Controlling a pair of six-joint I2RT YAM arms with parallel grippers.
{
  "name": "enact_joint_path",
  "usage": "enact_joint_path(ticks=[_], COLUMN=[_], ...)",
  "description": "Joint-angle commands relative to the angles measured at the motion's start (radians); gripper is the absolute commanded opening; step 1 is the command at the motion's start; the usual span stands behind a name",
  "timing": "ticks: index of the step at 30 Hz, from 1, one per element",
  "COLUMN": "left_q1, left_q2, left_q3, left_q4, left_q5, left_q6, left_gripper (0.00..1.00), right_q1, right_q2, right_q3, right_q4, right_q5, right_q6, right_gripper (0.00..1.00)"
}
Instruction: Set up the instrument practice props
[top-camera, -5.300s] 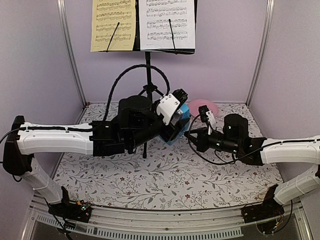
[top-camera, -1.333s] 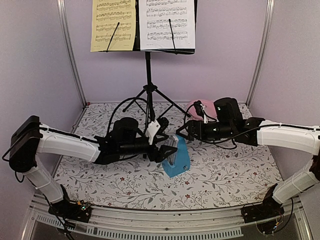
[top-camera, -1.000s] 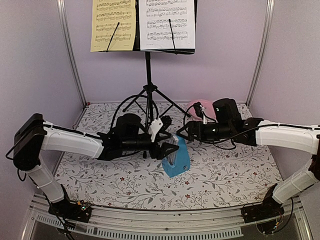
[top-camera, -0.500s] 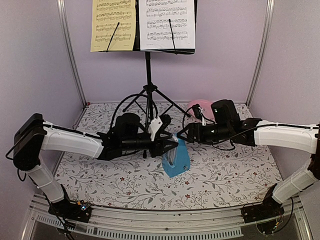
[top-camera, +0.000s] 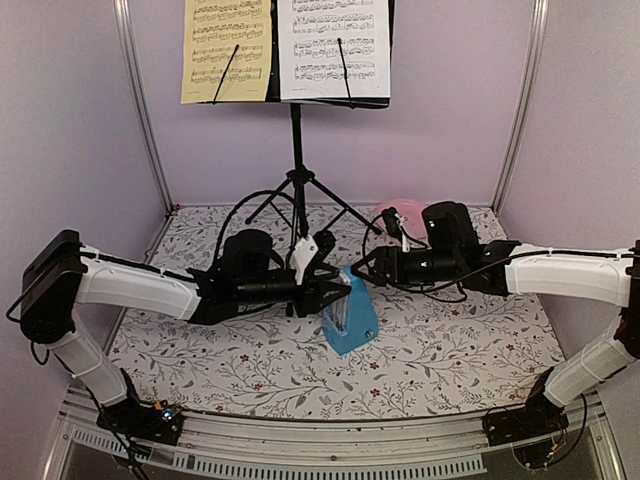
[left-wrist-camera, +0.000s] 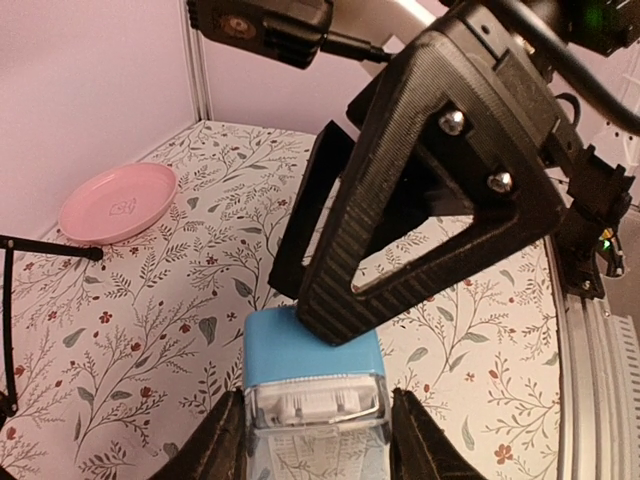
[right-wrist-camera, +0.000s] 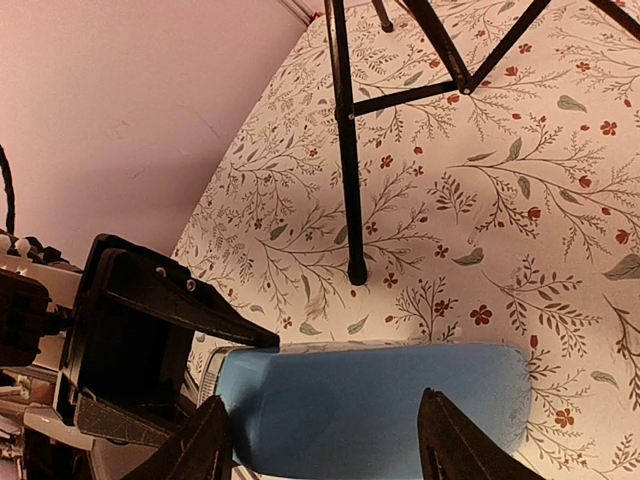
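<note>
The blue metronome (top-camera: 352, 318) stands tilted on the floral mat, clear front toward the left arm. My left gripper (left-wrist-camera: 315, 440) is shut on its upper end (left-wrist-camera: 310, 350), one finger pressed against each side. My right gripper (right-wrist-camera: 325, 440) hovers over the blue back face (right-wrist-camera: 370, 410) with its fingers apart; one fingertip (left-wrist-camera: 330, 315) touches the top edge. The black music stand (top-camera: 296, 150) rises at the back. It carries a pale-yellow sheet (top-camera: 226, 50) and a white sheet (top-camera: 333, 48).
A pink plate (top-camera: 410, 212) lies at the back right, behind the right arm. The stand's tripod legs (right-wrist-camera: 345, 150) spread over the mat just beyond the metronome. Lilac walls close in the left, right and back.
My left gripper has closed on the metronome's top. My right gripper has slid left toward it, its fingers opening over the blue back. The metronome has shifted only a little.
</note>
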Motion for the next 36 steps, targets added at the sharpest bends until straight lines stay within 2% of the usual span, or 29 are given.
enact_joint_path(ticks=[1, 6, 10, 19, 28, 36], left_q1=[0.007, 0.004, 0.002, 0.002, 0.004, 0.006], left_q2=[0.000, 0.033, 0.043, 0.009, -0.002, -0.053], left_q3=[0.012, 0.050, 0.063, 0.001, -0.060, -0.105], left_q4=[-0.057, -0.057, -0.050, -0.007, 0.136, 0.216], left_q5=[0.008, 0.005, 0.003, -0.006, 0.010, 0.008], left_q6=[0.003, -0.002, -0.004, -0.020, -0.054, -0.054], left_gripper=[0.21, 0.21, 0.21, 0.21, 0.22, 0.21], right_q1=[-0.008, -0.009, -0.009, -0.027, -0.027, -0.029], right_q2=[0.035, 0.049, 0.078, 0.119, 0.162, 0.188], right_q3=[-0.056, -0.035, -0.037, -0.097, -0.224, -0.232], right_q4=[-0.090, -0.027, -0.030, -0.103, -0.111, -0.113], right_q5=[0.018, -0.071, -0.071, -0.030, -0.015, 0.002], right_q6=[-0.039, -0.037, -0.011, 0.010, -0.039, -0.038], right_gripper=[0.66, 0.71, 0.71, 0.64, 0.61, 0.57])
